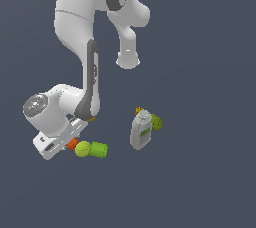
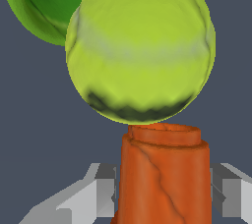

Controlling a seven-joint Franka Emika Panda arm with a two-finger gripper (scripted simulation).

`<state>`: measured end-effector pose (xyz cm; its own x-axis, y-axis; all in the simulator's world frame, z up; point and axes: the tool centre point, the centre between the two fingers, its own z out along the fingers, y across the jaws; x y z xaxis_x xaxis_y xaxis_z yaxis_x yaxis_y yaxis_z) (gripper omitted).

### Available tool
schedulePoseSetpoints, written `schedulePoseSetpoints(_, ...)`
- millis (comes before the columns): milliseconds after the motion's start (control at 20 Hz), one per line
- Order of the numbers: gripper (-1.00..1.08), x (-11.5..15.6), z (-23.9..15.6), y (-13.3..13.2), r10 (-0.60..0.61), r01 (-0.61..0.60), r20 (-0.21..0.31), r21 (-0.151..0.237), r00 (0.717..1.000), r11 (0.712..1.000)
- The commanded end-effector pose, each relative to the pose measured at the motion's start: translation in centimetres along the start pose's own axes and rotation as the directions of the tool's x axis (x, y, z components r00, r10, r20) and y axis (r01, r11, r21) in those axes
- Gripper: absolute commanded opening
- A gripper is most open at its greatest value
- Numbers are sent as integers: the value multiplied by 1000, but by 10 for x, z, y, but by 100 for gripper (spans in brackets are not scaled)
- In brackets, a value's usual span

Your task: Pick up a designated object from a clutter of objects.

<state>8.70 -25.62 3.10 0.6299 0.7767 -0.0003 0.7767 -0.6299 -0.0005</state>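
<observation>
The designated object, a small orange-red cylinder [image 2: 165, 179], lies on its side between my gripper's [image 2: 164, 191] two grey fingers [image 2: 106, 188], and both pads press against its sides. In the exterior view the gripper [image 1: 69, 144] is low at the exterior view's left, shut on the orange cylinder [image 1: 72, 144], which the hand mostly hides. The yellow-green ball [image 2: 140, 46] sits right behind the cylinder, touching or nearly touching it. The bright green cylinder [image 2: 39, 2] lies just beyond the ball. Ball [image 1: 82, 148] and green cylinder [image 1: 99, 149] form a row beside the gripper.
A grey-white bottle with a green label [image 1: 141, 131] stands at the exterior view's middle, apart from the gripper. A small green item [image 1: 156, 122] and a small orange-yellow bit [image 1: 139, 110] sit against it. The arm's white links rise above the gripper.
</observation>
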Motion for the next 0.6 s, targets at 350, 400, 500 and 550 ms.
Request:
schedulePoseSetpoints(350,-100,0,-3,-2,0,0,0,-1,1000,1000)
schedulePoseSetpoints(400,-100,1,-4,-3,0,0,0,-1,1000,1000)
schedulePoseSetpoints(500,-100,1,-8,-6,0,0,0,-1,1000,1000)
schedulePoseSetpoints(550,-100,2,-10,-8,0,0,0,-1,1000,1000)
